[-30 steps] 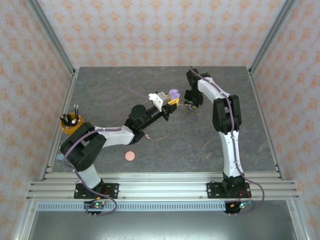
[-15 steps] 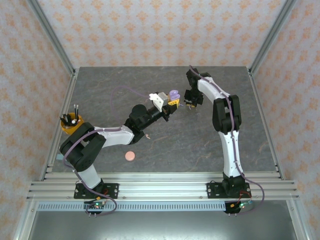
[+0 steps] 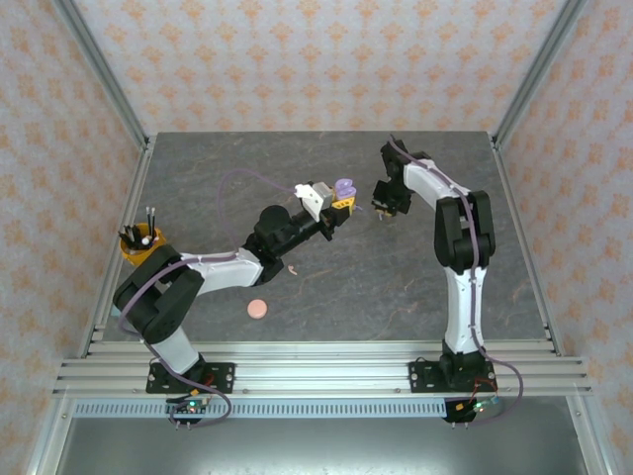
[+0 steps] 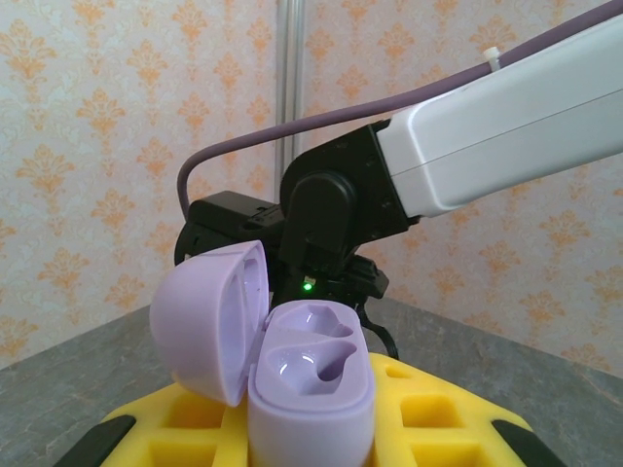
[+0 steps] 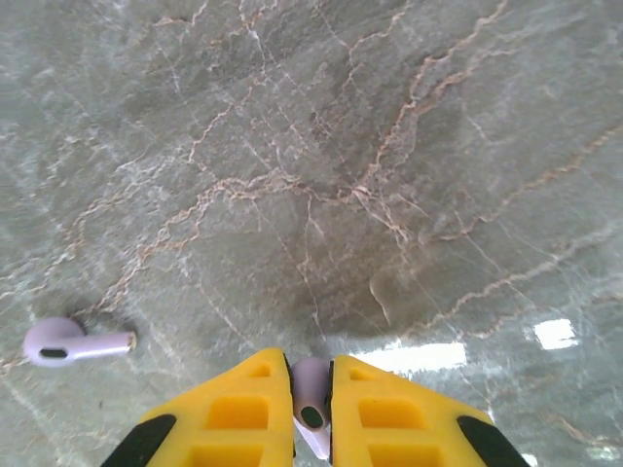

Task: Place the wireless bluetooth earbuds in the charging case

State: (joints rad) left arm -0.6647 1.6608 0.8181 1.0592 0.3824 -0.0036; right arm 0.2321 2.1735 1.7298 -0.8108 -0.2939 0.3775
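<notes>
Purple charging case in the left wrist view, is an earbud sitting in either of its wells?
No, the purple charging case stands with its lid open and both moulded wells are bare.

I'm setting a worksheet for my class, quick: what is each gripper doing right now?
Left gripper: closed on the open, rounded pale purple plastic charging case.
Right gripper: closed on a tiny pale purple plastic earbud.

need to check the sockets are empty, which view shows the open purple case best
Left wrist: the purple case sits close up, lid open, both sockets empty. Top external gives it as a small purple blob. Right wrist faces the table.
</notes>
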